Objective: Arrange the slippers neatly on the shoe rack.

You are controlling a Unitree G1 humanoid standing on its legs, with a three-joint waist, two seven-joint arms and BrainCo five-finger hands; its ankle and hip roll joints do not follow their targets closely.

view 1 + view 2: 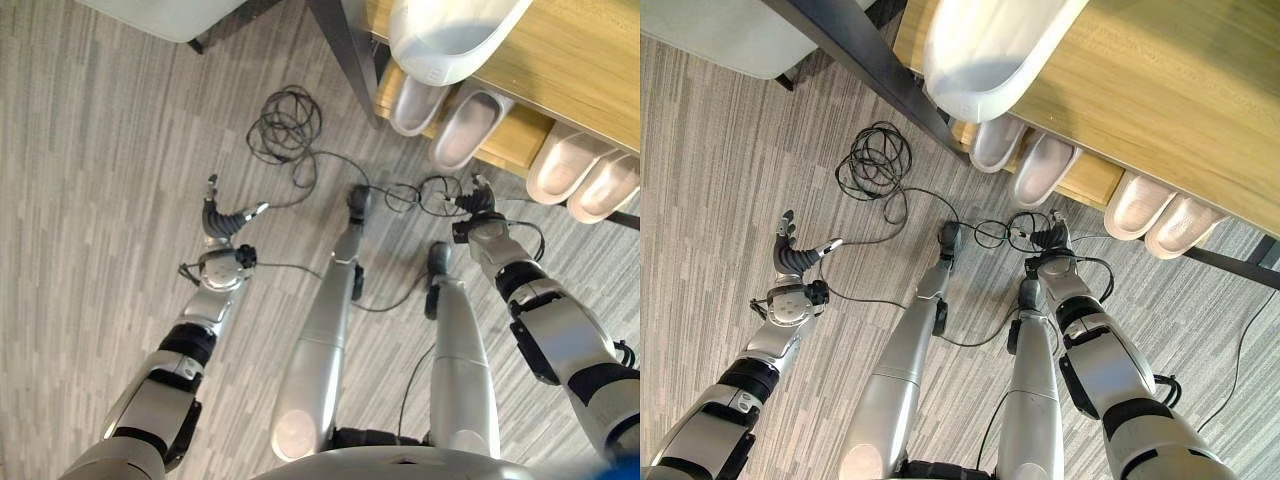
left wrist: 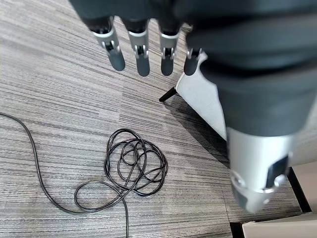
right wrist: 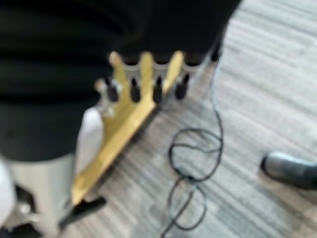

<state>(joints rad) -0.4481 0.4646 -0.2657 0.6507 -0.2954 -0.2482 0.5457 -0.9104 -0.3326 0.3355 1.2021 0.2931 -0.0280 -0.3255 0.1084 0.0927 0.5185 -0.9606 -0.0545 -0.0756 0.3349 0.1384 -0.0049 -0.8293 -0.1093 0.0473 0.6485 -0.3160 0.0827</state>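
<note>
From the left eye view, two pairs of pale slippers (image 1: 440,110) (image 1: 585,175) sat toe-in on the lower wooden shelf of the shoe rack (image 1: 520,140), side by side in each pair, the pairs apart. The left hand (image 1: 222,225) hung over grey floor (image 1: 100,200), the right hand (image 1: 478,208) near the rack. The left wrist view showed the left hand's fingers (image 2: 141,54) straight and empty (a coiled cable lay below). The right wrist view showed the right hand's fingers (image 3: 133,89) extended, holding nothing.

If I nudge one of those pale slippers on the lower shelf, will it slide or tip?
The slippers look smooth and moulded, so probably light and stiffish. They lie flat, toes inward, on the wooden shelf, so one would likely slide rather than tip. Pairs sit close, so a push may shift the neighbour.
</note>
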